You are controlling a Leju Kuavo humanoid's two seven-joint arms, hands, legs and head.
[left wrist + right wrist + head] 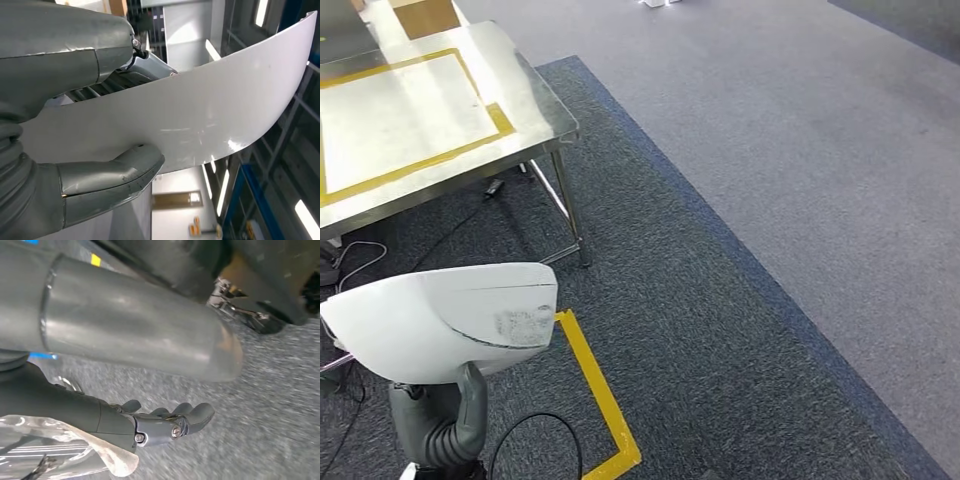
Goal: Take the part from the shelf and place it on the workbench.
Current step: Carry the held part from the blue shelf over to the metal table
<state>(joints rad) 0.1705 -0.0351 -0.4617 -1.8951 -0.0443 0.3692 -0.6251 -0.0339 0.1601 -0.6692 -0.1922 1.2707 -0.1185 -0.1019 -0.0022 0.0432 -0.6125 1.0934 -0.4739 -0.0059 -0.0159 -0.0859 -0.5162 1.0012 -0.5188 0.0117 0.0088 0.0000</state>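
White curved part (448,322) sat in my left hand (75,120), thumb (113,177) under one face and fingers (147,65) over the other, clamped on it near one end. From the head view I saw it held low in front of the body, above the dark carpet (682,300), well short of the steel tabletop (426,110) with its yellow tape rectangle (501,120). A yellow tape corner (603,400) lay on the floor beside the part. My right hand (162,422) hung over the carpet, fingers stretched out and holding nothing.
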